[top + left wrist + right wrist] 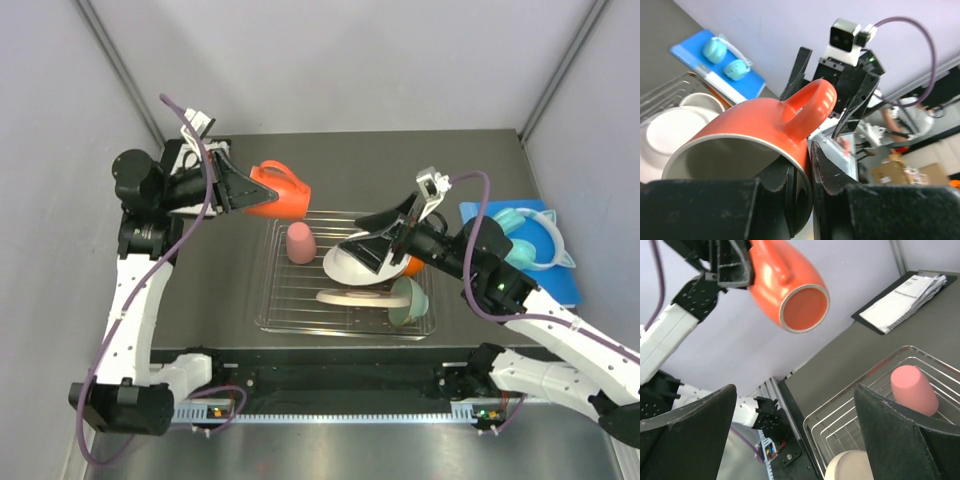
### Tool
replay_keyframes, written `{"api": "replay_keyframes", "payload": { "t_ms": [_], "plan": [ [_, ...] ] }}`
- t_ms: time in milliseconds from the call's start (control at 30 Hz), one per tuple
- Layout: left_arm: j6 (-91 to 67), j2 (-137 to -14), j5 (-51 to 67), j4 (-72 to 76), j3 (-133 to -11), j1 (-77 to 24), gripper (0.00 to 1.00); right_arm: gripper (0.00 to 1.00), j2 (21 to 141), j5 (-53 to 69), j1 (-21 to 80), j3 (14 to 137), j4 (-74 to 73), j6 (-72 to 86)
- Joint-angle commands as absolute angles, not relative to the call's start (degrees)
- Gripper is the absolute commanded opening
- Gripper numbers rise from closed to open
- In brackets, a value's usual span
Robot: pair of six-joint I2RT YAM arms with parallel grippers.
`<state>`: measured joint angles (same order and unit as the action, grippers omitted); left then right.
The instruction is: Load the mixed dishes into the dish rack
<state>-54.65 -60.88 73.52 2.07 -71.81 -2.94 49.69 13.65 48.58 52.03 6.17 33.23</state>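
My left gripper is shut on the rim of the cream-and-orange mug and holds it on its side in the air, over the far left corner of the dish rack. In the left wrist view one finger is inside the mug and the other outside. My right gripper is open and empty above the rack's middle. The pink cup stands upside down in the rack. A white plate, a beige plate and the mint-green bowl also lie in it.
Turquoise headphones lie on a blue pad at the right. A white booklet lies on a black board on the table beyond the rack. An orange object shows under the right wrist. Grey walls close the sides and back.
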Motion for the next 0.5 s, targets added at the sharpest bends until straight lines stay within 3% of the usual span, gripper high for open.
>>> {"api": "replay_keyframes", "payload": {
  "t_ms": [0,133,467],
  "plan": [
    [-79.4,-60.0,77.3,32.5,-71.2,-2.8,0.00,1.00,48.9,15.8,49.2,50.3,17.4,34.3],
    [-84.1,-61.6,77.3,36.4,-69.9,-3.5,0.00,1.00,51.6,13.3,50.3,49.3,15.7,32.1],
    [-86.8,-62.1,75.6,36.9,-66.4,-4.6,0.00,1.00,59.3,14.6,51.9,44.8,43.2,33.7]
  ]
}}
